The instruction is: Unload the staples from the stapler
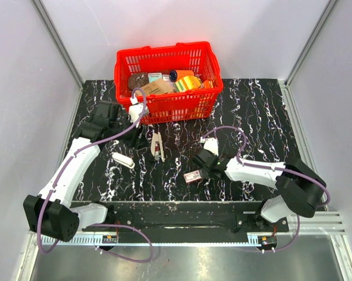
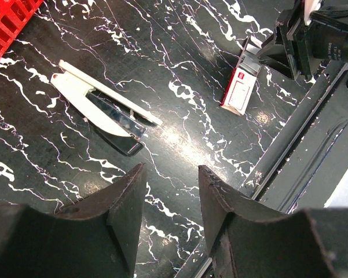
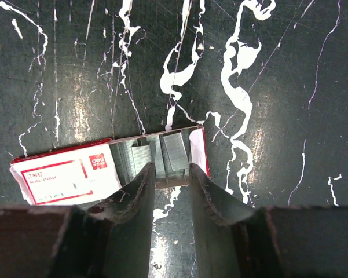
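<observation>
- Jaws of the right gripper [image 3: 169, 172] stand narrowly apart over the open end of the box [image 3: 63, 176]. They straddle the staples [image 3: 172, 152] in its tray, and nothing looks clamped.
- Jaws of the left gripper [image 2: 169, 176] stand moderately apart and empty above bare table [image 2: 179, 133].
- Stapler [image 1: 157, 147] lies hinged open on the table, at 10 o'clock from the box and 6 o'clock from the basket [image 1: 164, 108]. Neither gripper touches it.
- I cannot tell whether the stapler's channel holds more staples, so stopping here could leave some inside.
- The right fingertips sit close to the tray. A lift that drags sideways could tip the box or scatter strips across the veined table, where they would be hard to spot.
- The stapler looks light and loose at the hinge. A pinch from one arm alone could skid it away or snap it shut.
- The left gripper is near the stapler, at its 9 o'clock. If it reaches toward 4 o'clock while the right arm hovers at the box, the two could collide.
</observation>
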You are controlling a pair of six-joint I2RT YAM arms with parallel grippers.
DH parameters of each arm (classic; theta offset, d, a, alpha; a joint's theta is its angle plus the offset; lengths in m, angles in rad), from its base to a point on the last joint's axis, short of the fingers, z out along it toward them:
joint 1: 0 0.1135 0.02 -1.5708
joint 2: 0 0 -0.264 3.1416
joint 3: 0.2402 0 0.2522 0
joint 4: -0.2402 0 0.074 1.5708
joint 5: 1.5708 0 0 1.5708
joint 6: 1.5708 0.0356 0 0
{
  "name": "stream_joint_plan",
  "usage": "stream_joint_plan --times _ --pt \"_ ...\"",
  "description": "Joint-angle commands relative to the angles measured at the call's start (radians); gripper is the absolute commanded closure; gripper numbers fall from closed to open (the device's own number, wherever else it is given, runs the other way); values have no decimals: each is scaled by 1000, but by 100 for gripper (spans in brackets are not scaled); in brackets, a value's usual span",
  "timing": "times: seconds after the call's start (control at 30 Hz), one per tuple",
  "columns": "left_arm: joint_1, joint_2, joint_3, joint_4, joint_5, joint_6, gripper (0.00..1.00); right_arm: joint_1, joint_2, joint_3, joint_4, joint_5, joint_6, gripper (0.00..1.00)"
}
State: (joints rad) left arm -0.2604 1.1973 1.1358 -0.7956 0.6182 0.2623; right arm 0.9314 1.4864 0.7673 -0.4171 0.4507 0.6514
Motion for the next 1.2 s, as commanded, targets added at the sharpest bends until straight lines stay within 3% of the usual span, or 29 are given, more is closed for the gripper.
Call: stream_joint_plan --times 0.0,0.2,0.37,0.9,1.17 --pt "-3 -27 4 21 -17 -3 54 11 -67 4 -11 6 -7 65" --pt "-33 -2 7 21 -24 23 54 9 -176 27 -48 61 -15 69" --pt "-144 57 5 21 -96 86 55 -37 -181 24 -45 85 -16 77" --pt "-434 327 -56 145 -285 265 57 -388 -135 -140 210 -479 17 76" --pt "-525 422 -62 211 -347 307 56 -522 -100 -200 325 -659 43 73"
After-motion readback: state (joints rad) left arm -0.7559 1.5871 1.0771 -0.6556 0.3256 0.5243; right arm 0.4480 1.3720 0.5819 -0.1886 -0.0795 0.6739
